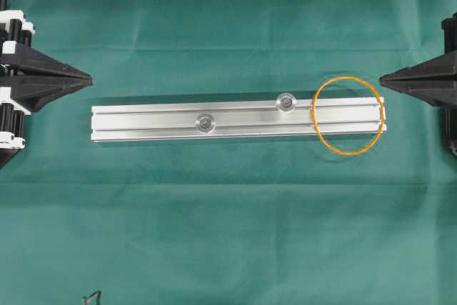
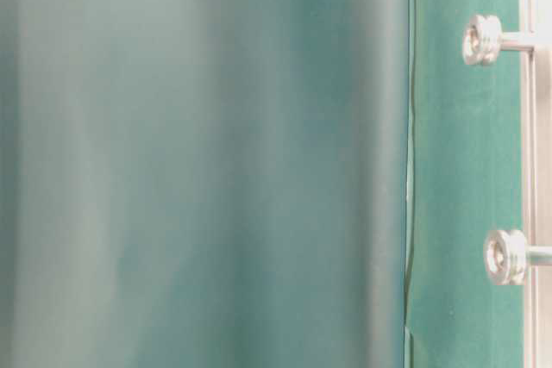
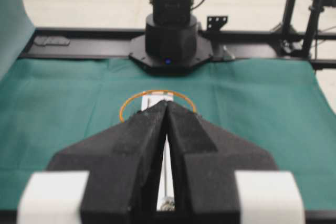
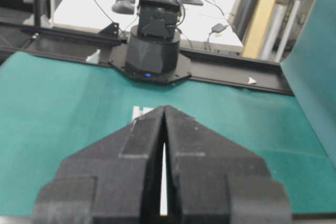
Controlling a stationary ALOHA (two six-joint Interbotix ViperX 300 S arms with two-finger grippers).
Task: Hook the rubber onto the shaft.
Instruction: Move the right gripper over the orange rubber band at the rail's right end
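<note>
- From overhead, I see the rubber [image 1: 349, 115] lying slack across the right end of the silver rail [image 1: 143, 121], part of the loop on the metal and the rest spilling onto the green cloth [image 1: 228, 233] covering the desk.
- Two shafts stand on the rail: the nearer shaft [image 1: 286, 101] sits just left of the loop, and the farther shaft [image 1: 206, 123] is towards the middle. Neither one is inside the band.
- My left pincer [image 1: 89, 76] is closed with nothing in it, parked off the left end of the rail.
- My right pincer [image 1: 383, 78] is also closed and empty, just beyond the right end, close to the band.
- I judge that the task hasn't begun: the first step is to pick up the band.
- To do it well, I'd open the right pincer, come down on the arc resting on cloth, not on metal, pinch only one strand, then lift it clear.
- The band is thin and floppy, so I'd lower the loop over the nearer shaft's cap slowly.
</note>
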